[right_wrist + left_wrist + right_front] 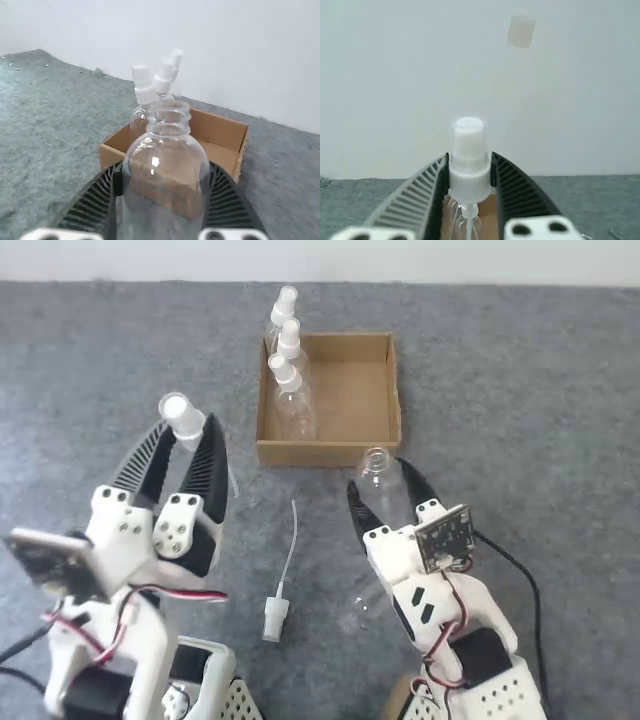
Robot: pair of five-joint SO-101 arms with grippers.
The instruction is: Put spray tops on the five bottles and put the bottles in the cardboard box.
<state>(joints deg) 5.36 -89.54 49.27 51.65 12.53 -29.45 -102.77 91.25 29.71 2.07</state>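
Spray top [469, 150] clamped in left gripper [187, 430]; uncapped bottle [166, 160] clamped in right gripper [378, 478], near cardboard box [330, 453].

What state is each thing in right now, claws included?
Left gripper: shut on held spray top.
Held spray top: upright, not on a bottle.
Right gripper: shut on open bottle.
Open bottle: upright, no top.
Three capped bottles: standing in cardboard box.
Cardboard box: open.
Loose spray top: lying on carpet.
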